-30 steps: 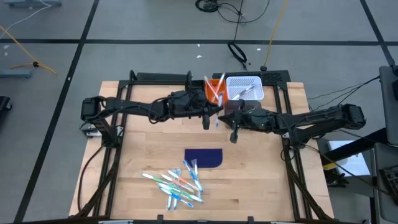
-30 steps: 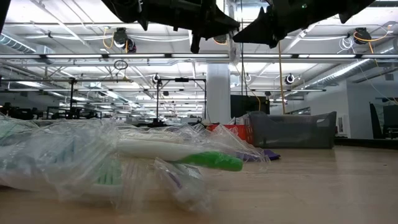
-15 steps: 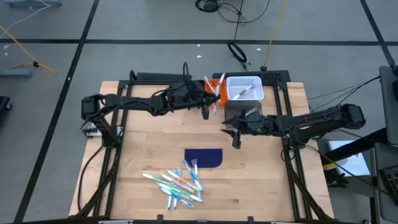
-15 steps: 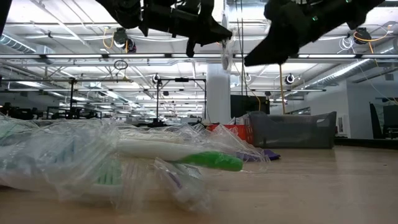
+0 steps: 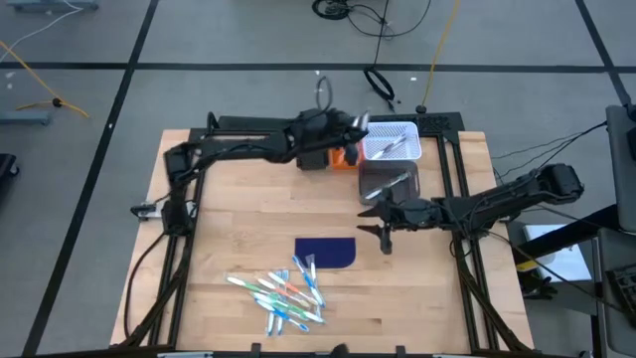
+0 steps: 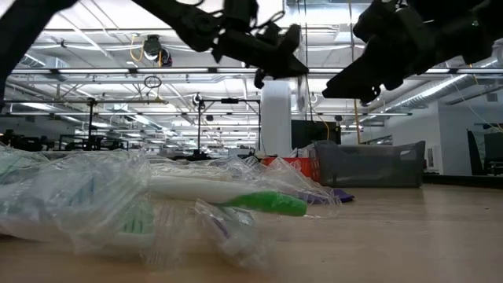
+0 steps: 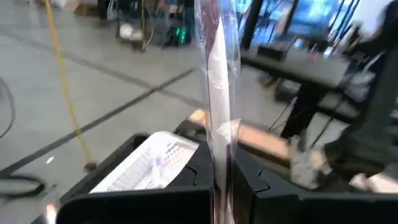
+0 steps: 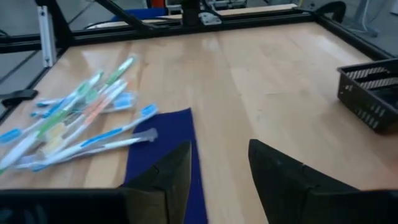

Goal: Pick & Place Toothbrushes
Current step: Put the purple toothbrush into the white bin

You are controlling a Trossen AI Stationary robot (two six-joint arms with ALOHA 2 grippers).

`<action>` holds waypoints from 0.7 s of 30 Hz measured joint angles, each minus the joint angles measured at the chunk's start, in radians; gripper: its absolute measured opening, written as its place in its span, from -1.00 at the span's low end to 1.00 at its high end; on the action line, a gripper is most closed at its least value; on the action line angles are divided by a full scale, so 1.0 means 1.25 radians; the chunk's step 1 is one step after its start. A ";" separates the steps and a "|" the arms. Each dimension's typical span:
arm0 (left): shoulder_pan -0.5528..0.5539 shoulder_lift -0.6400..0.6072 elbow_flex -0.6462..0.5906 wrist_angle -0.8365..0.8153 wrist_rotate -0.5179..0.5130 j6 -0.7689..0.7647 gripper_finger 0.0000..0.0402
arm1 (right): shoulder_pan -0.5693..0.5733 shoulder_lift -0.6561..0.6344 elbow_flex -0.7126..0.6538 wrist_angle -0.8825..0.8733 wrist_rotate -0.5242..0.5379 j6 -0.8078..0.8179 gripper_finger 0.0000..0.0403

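My left gripper [image 5: 350, 126] is shut on one toothbrush [image 7: 217, 93] in a clear wrapper, high above the table's far edge beside the white mesh bin [image 5: 390, 140]. The toothbrush stands upright out of the fingers. My right gripper [image 5: 384, 235] hangs open over the middle of the table, just right of the dark blue mat [image 5: 326, 253], with nothing between its fingers [image 8: 166, 177]. Several more toothbrushes [image 5: 279, 292] lie in a loose pile on the wood near the front edge, also seen in the right wrist view [image 8: 78, 118]. My left gripper pinches the wrapped toothbrush between its two fingers at its lower part [image 7: 219, 177]. The fingers reach out nearly level toward the table's far right and lie across it. The toothbrush is lifted clear and stands upright above the fingers, its wrapper loose around it.
An orange bin [image 5: 342, 156] with toothbrushes sits under the left arm, a dark grey bin [image 5: 389, 181] just in front of the white one. The black frame rails [image 5: 467, 239] run along the table's sides. Bare wood lies to the left of the mat.
My left gripper has swung toward the table's far right with the toothbrush, from beside my right gripper to the white bin. My right gripper has opened, drawn away from the toothbrush, and sunk toward the near edge, next to the blue mat.
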 joint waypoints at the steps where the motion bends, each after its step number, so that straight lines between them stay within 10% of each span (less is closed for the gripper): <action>1: 0.006 0.026 0.044 -0.029 0.000 0.011 -0.96 | 0.005 0.000 -0.003 0.001 0.000 0.003 -0.25; 21: 0.029 0.408 0.576 -0.260 -0.021 0.101 -0.96 | 0.041 0.000 -0.094 0.119 0.002 0.004 -0.28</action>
